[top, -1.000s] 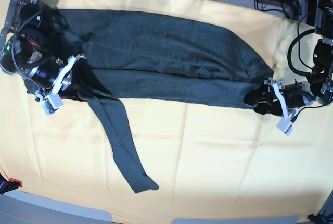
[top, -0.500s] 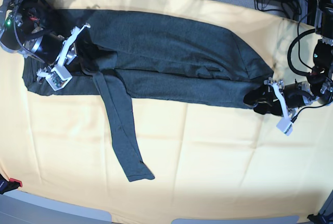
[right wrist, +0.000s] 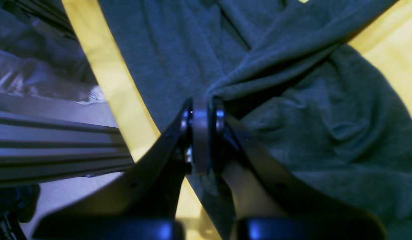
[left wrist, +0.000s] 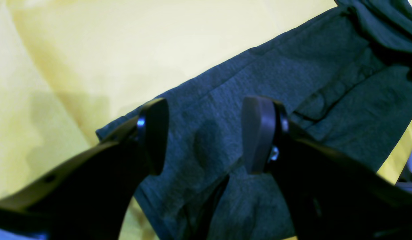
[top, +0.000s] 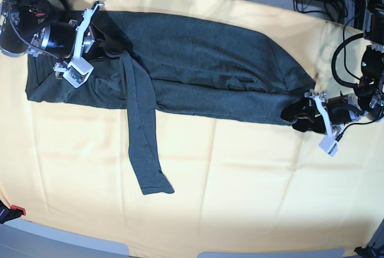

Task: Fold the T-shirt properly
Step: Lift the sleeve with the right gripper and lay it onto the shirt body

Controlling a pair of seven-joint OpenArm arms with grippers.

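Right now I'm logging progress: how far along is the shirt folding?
Early. Done: the T-shirt lies as a long band on the yellow cloth. In hand: the right claw is shut on a bunched fold; the left claw is open over the shirt's other end. Left: one sleeve trails onto the cloth, and the band needs folding shorter.

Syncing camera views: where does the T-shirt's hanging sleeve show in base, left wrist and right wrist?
Base: the sleeve runs from the right claw at upper left down over the yellow cloth, cuff at lower centre-left.
Left wrist: at the top right corner, across the far end of the T-shirt band that runs from under the open left claw.
Right wrist: a taut fold rising from the shut claw, upper centre.
Shared landmark: the yellow cloth.
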